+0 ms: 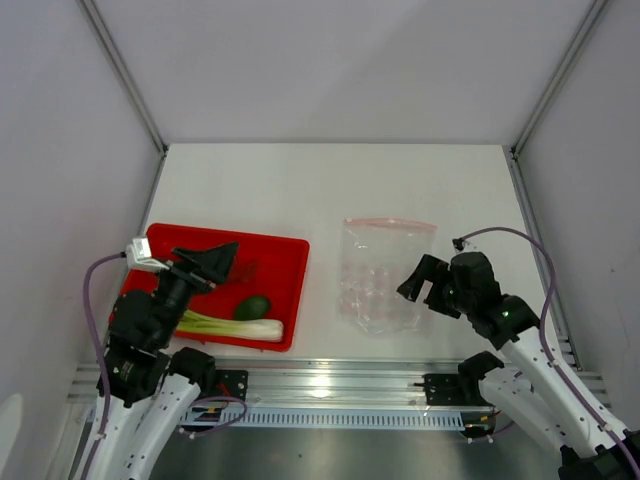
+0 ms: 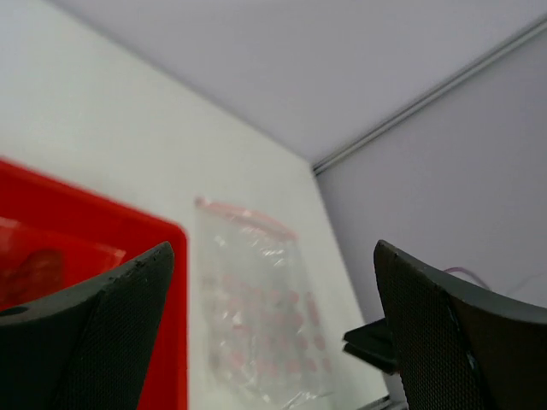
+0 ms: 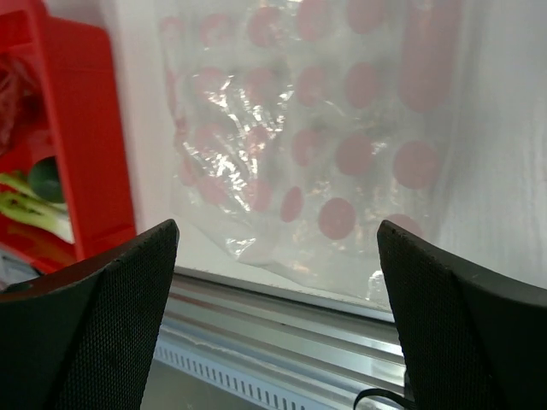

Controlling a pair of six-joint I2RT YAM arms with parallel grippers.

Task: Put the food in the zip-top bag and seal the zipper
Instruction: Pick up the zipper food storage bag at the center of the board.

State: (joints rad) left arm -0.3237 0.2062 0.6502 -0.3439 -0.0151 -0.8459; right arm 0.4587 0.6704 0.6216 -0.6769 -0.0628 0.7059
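Note:
The clear zip-top bag (image 1: pixel 382 275) with pink dots lies flat on the white table, its pink-red zipper (image 1: pixel 390 222) along the far edge. It also shows in the left wrist view (image 2: pixel 256 307) and the right wrist view (image 3: pixel 316 145). A red tray (image 1: pixel 230 233) holds the leek (image 1: pixel 230 327) and the dark-green fruit (image 1: pixel 253 307). The lobster is mostly hidden under my left gripper (image 1: pixel 228 262), which hovers open and empty over the tray. My right gripper (image 1: pixel 425 288) is open and empty just above the bag's near right corner.
An aluminium rail (image 1: pixel 330 385) runs along the table's near edge, just beyond the bag's near edge (image 3: pixel 282 299). Grey walls and metal frame posts (image 1: pixel 125 75) close the table at the back and both sides.

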